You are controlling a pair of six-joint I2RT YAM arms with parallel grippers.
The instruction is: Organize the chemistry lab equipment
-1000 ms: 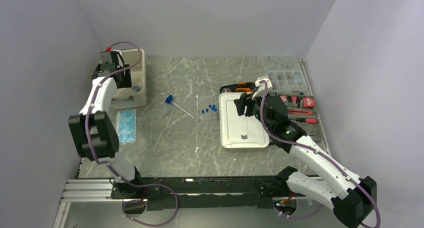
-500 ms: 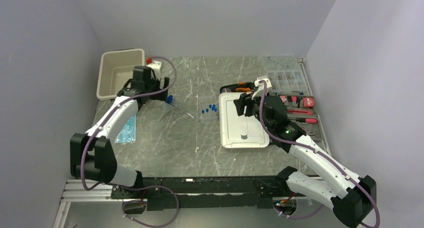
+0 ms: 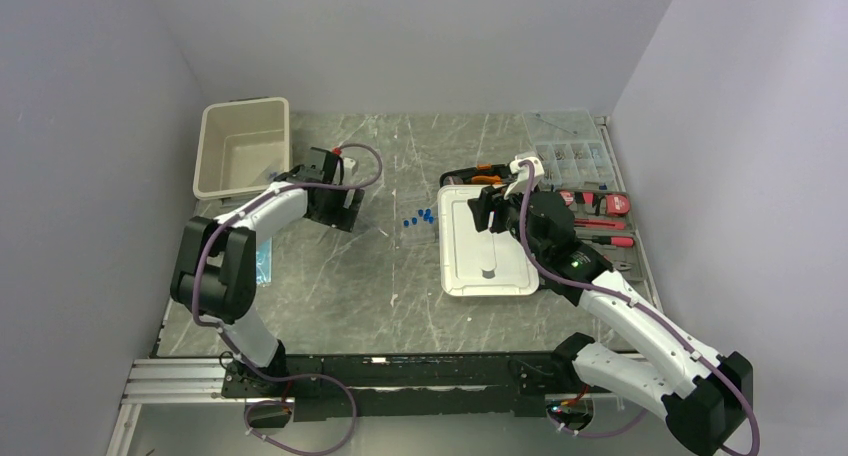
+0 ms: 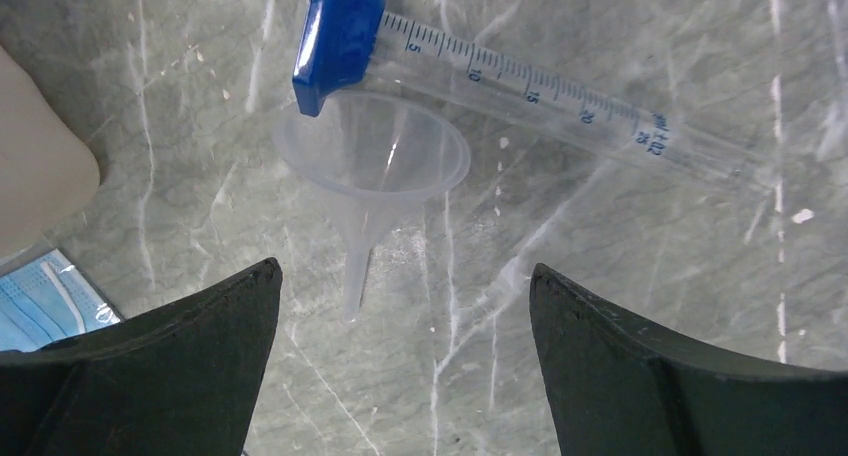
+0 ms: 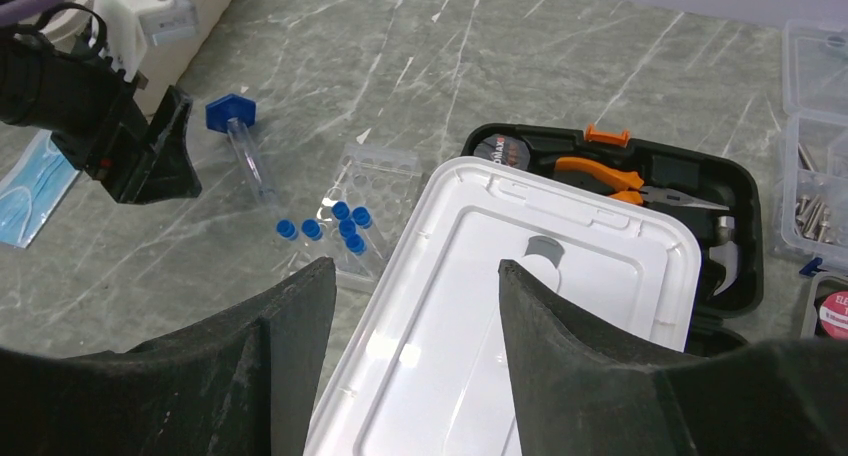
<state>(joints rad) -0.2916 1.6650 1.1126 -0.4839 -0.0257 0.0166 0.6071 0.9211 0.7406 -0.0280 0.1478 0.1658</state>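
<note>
My left gripper [image 4: 403, 269] is open and hangs low over the table, nothing between its fingers. Just beyond its tips lies a small clear funnel [image 4: 375, 166] on its side. Against the funnel's rim rests a clear graduated cylinder [image 4: 520, 86] with a blue base. From above, that gripper [image 3: 342, 214] covers both. Several tiny blue caps [image 5: 335, 226] cluster by a flat clear perforated rack [image 5: 370, 171] at mid-table. My right gripper [image 5: 415, 268] is open and empty above a white lid [image 5: 520, 316].
A beige bin [image 3: 243, 148] stands at the back left. A blue face mask [image 3: 262, 256] lies near the left arm. A black case of orange-handled tools [image 3: 480, 174] sits behind the lid, with a clear parts box [image 3: 570, 156] and more tools at the right.
My left arm swung out of the beige bin and down to the table over the funnel and cylinder, its jaws opening wider. The right arm has not moved.
</note>
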